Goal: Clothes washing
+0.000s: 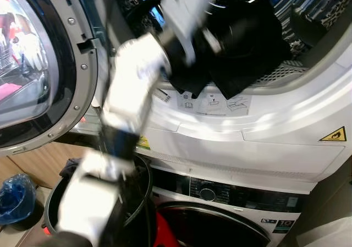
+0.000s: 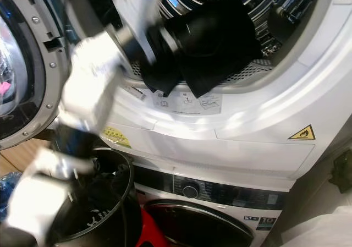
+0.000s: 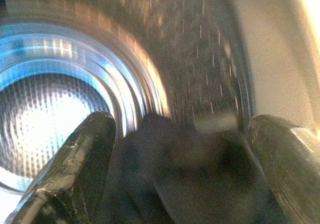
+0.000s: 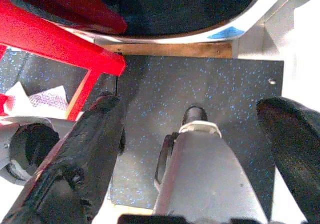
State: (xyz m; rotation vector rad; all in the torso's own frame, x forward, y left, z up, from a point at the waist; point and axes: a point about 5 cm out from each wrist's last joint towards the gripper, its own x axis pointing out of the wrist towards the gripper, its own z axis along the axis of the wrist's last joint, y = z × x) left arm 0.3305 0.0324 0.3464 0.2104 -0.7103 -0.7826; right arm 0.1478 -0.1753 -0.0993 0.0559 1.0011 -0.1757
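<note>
At my ten o'clock a crumpled blue bag [image 1: 15, 196] lies on the floor; a red stool [image 4: 60, 42] stands on dark speckled flooring [image 4: 200, 84].

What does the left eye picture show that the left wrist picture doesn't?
Left eye view alone: the whole stack of two machines, the upper one's open door, a yellow warning sticker, a black basket on the floor, a blue bag, and the left arm reaching up into the drum.

Left wrist view alone: a close look deep inside, with the drum's bright perforated back wall and the left gripper's two black fingers spread either side of dark cloth.

Both: the drum and the black garment at its mouth.
</note>
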